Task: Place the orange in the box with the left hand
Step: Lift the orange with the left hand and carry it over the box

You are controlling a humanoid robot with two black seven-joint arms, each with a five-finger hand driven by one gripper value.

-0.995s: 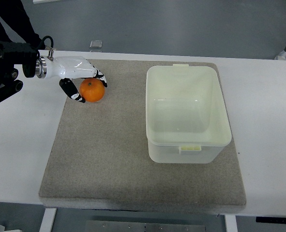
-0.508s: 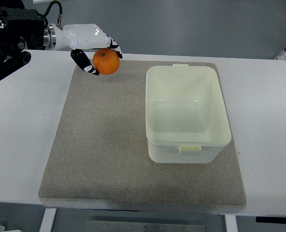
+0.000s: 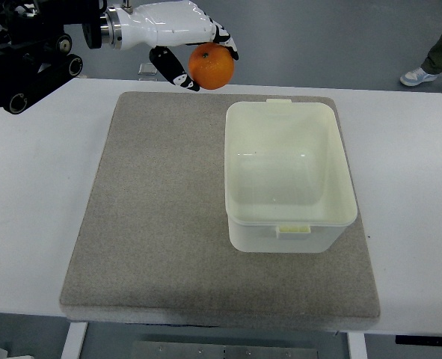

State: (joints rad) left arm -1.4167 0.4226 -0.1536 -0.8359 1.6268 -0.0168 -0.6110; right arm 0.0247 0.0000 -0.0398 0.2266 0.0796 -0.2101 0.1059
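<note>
The left hand is clamped on the orange, held high just beyond the box's far-left corner. Released here, it would likely miss and roll off the counter.

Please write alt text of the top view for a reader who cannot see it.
The robot's left hand holds an orange in the air, near the far-left corner of an empty pale box. The box stands on a grey mat on a white table.

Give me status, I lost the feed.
Left hand shut on orange, raised. Box empty on mat. Nothing in the way.
</note>
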